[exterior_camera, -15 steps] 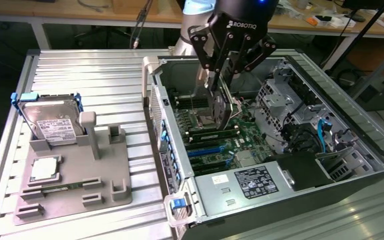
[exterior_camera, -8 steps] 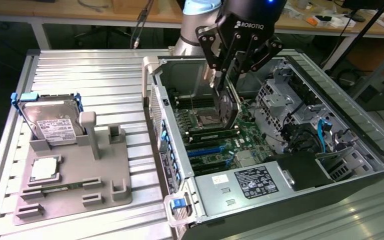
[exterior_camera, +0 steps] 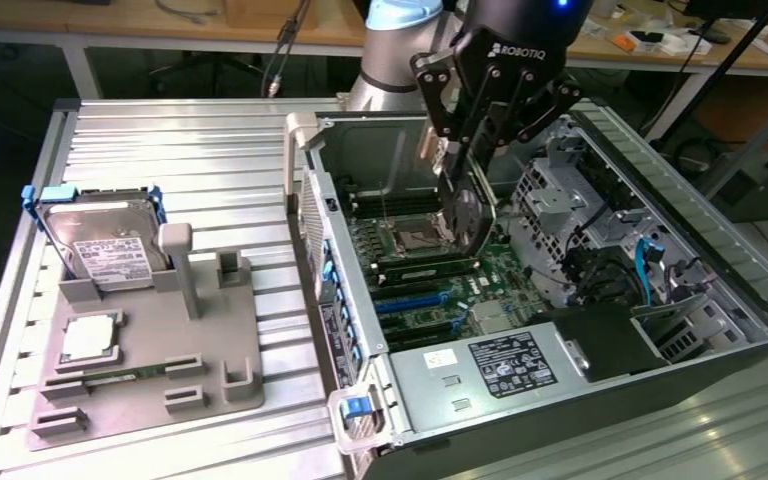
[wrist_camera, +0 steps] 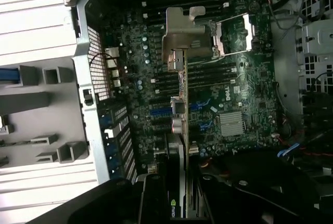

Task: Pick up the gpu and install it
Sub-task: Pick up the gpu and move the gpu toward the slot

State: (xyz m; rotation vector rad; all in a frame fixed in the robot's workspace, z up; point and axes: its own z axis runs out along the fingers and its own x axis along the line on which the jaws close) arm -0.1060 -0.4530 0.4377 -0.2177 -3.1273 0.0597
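Observation:
The gpu (exterior_camera: 466, 212), a thin black card, hangs edge-down inside the open computer case (exterior_camera: 357, 300), just above the motherboard (exterior_camera: 491, 262) near the CPU socket. My gripper (exterior_camera: 467, 160) is shut on its upper edge. In the wrist view the gpu (wrist_camera: 180, 109) is seen edge-on, running from between my fingers (wrist_camera: 154, 199) out to its silver bracket (wrist_camera: 179, 31). It hovers over the memory slots and the blue expansion slots (wrist_camera: 158, 112) and is not seated in any slot.
On the exterior view's left, a grey fixture (exterior_camera: 211, 370) holds a silver hard drive with blue handles (exterior_camera: 101, 240), a processor (exterior_camera: 91, 338) and a green memory stick (exterior_camera: 117, 375). Drive cages and cables (exterior_camera: 598, 240) crowd the case's far side. A power supply (exterior_camera: 491, 368) sits at its near end.

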